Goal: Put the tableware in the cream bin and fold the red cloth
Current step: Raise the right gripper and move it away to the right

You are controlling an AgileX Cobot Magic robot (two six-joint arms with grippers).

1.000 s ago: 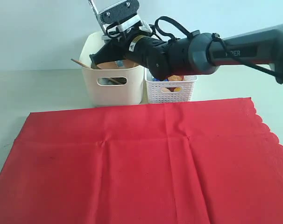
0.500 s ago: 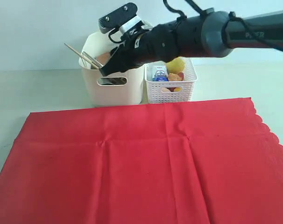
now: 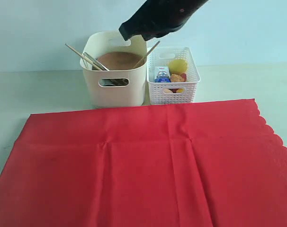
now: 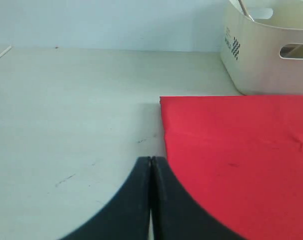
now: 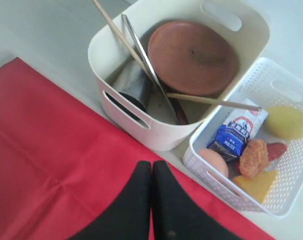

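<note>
Since a second ago the right arm has lifted clear of the cream bin. It lay low across the bin mouth then; now only its blurred dark end shows at the top of the exterior view. Exterior: brown plate inside the bin, one chopstick sticking out over the left rim, second chopstick leaning toward the white lattice basket. Red cloth lies flat and unfolded on the table, its far edge near both containers. Left wrist: left gripper pressed shut, empty, over bare table just beside the cloth's corner. Right wrist: right gripper closed flat, holding nothing, above the cloth's edge; steel cup and knife are in the bin. No bowl visible. Risks: the second chopstick bridges the rim toward the basket, and a brush from the arm could tip it out. Both pincers must open before pinching the cloth. Dragging the cloth could nudge the containers.
</note>
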